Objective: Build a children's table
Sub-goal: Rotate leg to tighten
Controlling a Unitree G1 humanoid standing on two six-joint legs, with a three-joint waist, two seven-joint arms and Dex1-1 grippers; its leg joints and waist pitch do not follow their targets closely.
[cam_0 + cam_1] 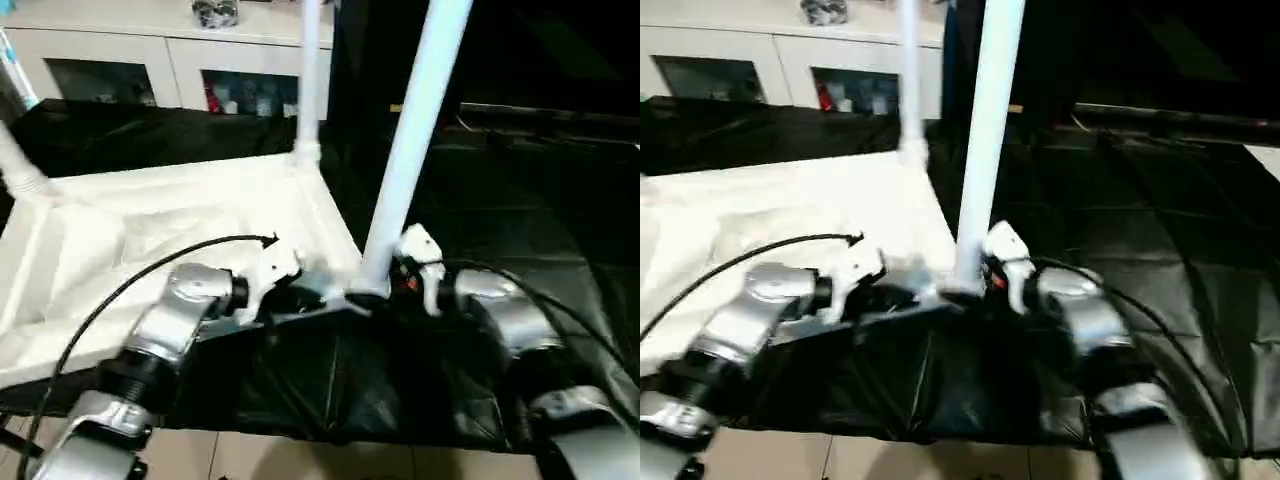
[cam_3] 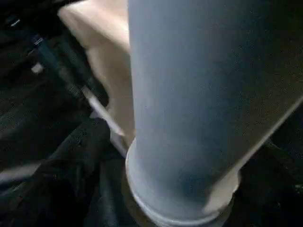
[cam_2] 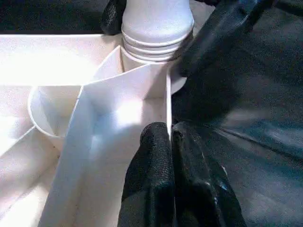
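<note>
The tabletop (image 1: 150, 250) lay upside down on the black-draped work table (image 1: 520, 220), filling the left half of the head view, ribbed underside up. Three legs were seen standing in its corner sockets: one at the far corner near the top centre (image 1: 310, 70), one at the left edge (image 1: 18, 165), and the near leg (image 1: 410, 150), rising from the corner socket at the centre of the frame.

The step in hand was judged to be the seating of this near leg, with the socket nearest the lower left apparently not yet filled. The next move was judged to call for a check that the leg sat fully home, then a fetch of the last leg.

The left gripper (image 3: 173, 142) was seen with its fingers (image 3: 151, 165) pressed together, gripping the tabletop's thin rim wall between them just beside the socket. The right gripper (image 1: 405, 275) sat just right of the leg's base; its black fingers (image 3: 218, 33) were seen spread either side of the leg's ribbed collar, and whether they touched it could not be told.
</note>
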